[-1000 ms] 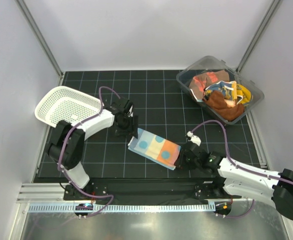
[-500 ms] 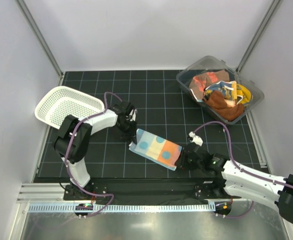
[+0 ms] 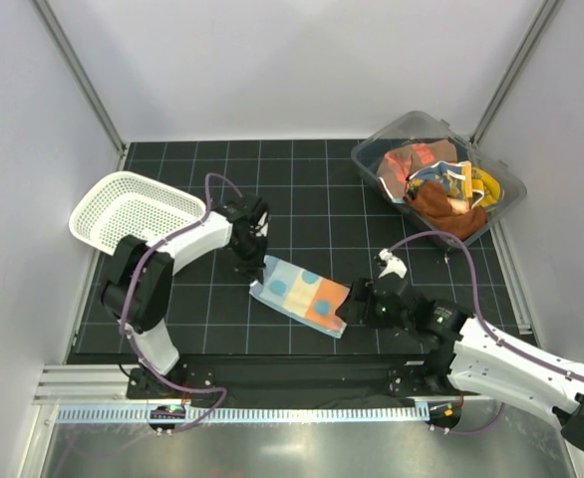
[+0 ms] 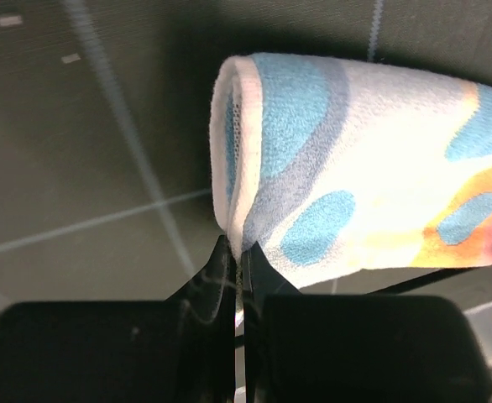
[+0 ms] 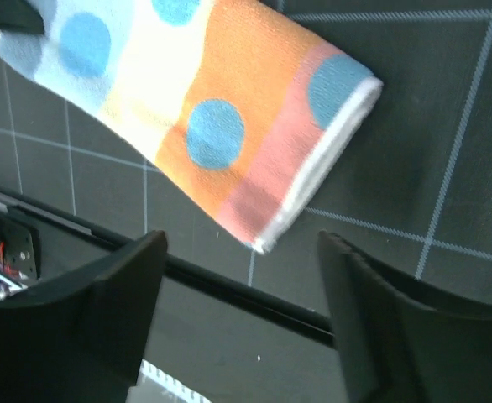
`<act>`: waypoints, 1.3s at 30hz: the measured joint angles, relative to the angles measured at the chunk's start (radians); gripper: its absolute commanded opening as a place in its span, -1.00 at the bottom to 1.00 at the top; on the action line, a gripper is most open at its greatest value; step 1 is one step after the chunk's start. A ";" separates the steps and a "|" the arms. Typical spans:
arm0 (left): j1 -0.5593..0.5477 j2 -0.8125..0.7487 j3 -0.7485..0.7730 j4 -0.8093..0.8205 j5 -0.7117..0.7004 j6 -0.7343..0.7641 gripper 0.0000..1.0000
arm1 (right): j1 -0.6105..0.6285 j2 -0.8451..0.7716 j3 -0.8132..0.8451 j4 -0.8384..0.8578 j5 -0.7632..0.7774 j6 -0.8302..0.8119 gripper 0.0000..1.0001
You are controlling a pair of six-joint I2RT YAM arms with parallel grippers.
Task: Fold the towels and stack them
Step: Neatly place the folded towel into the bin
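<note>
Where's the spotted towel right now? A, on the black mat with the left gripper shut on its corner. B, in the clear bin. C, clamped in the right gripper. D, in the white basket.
A: the spotted towel lies on the black mat, the left gripper pinching its folded corner in the left wrist view; the right gripper stands open.

basket (image 3: 123, 204) left | folded towel (image 3: 300, 295) centre | bin (image 3: 370, 159) back-right, towels (image 3: 437, 184) in it

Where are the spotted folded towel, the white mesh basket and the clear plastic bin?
spotted folded towel (image 3: 300, 295): top view, its middle.
white mesh basket (image 3: 138, 211): top view, bare floor.
clear plastic bin (image 3: 387, 137): top view, far-left wall.
</note>
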 measured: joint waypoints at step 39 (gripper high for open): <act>0.474 0.173 0.484 -0.084 -1.027 0.441 -1.00 | 0.000 -0.022 0.152 -0.072 0.033 -0.171 0.99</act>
